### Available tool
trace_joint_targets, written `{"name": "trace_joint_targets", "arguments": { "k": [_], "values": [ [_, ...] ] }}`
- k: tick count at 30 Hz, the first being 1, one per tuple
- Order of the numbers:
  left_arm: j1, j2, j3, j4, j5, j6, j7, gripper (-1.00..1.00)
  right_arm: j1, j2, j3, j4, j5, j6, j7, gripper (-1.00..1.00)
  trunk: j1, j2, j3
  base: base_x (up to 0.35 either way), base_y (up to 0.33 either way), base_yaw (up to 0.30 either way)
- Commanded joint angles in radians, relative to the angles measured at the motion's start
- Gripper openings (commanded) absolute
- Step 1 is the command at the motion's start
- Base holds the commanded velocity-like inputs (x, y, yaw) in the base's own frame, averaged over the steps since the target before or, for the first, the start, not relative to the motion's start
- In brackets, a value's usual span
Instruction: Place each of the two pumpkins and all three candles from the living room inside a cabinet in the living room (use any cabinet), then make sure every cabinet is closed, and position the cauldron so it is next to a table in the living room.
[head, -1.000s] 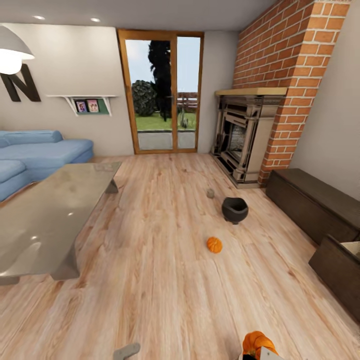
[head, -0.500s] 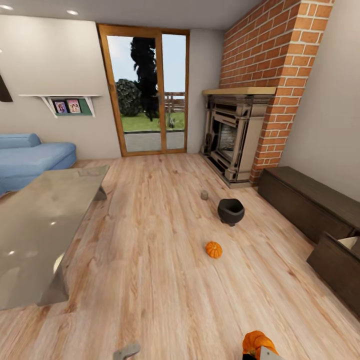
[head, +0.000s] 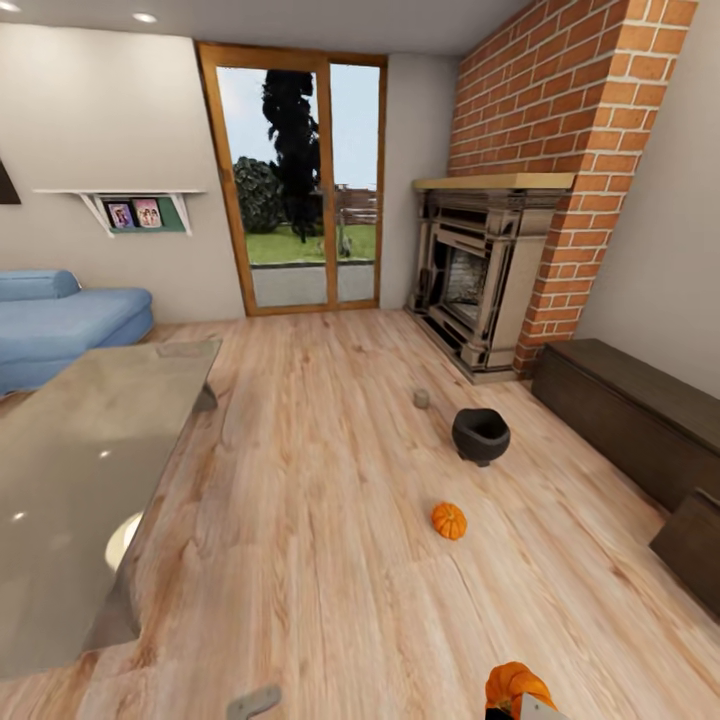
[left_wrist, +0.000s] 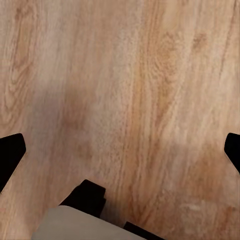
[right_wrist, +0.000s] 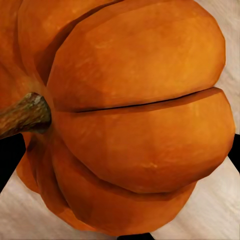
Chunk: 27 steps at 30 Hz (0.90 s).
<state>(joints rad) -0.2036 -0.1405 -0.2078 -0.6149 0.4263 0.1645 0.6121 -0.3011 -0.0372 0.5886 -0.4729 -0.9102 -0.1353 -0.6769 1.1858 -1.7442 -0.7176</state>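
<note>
- Wood floor (head: 300, 520) runs the whole room; brick fireplace (head: 480, 280) at the far right, glass door (head: 300, 180) in the back wall, blue sofa (head: 60, 320) far left.
- Table (head: 70, 470), glossy grey top, along the left side of the head view.
- Cabinet (head: 630, 420), long dark brown unit against the right wall; one drawer (head: 695, 545) near the right edge stands pulled out.
- Cauldron (head: 480, 435) sits on the floor between table and cabinet, well apart from the table.
- Loose pumpkin (head: 449, 520) on the floor just nearer than the cauldron.
- Candle (head: 422, 399) upright on the floor beyond the cauldron.
- Held pumpkin (right_wrist: 130, 115) sits between the right gripper (right_wrist: 120, 165) jaws, clamped, stem sideways; it shows at the bottom edge of the head view.
- Left gripper (left_wrist: 120, 150) jaws spread wide over bare floor, nothing between them.
</note>
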Motion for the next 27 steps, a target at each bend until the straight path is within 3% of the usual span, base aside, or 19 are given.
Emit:
{"name": "trace_joint_targets", "arguments": {
  "k": [1, 11, 27],
  "values": [
    [0.000, 0.001, -0.005, -0.002, 0.005, 0.005, 0.008, 1.00, -0.001, -0.001, 0.008, -0.001, -0.008, -0.007, -0.004, -1.00, 0.000, 0.000, -0.001, 0.329, 0.096, -0.062],
    [0.000, 0.001, -0.005, -0.002, 0.005, 0.005, 0.008, 1.00, -0.001, -0.001, 0.007, -0.001, -0.009, -0.007, -0.004, -1.00, 0.000, 0.000, -0.001, 0.117, 0.016, -0.228],
    [0.000, 0.001, -0.005, -0.002, 0.005, 0.004, 0.008, 1.00, -0.001, -0.001, 0.007, -0.001, -0.009, -0.007, -0.004, -1.00, 0.000, 0.000, -0.001, 0.043, 0.164, -0.277]
  ]
}}
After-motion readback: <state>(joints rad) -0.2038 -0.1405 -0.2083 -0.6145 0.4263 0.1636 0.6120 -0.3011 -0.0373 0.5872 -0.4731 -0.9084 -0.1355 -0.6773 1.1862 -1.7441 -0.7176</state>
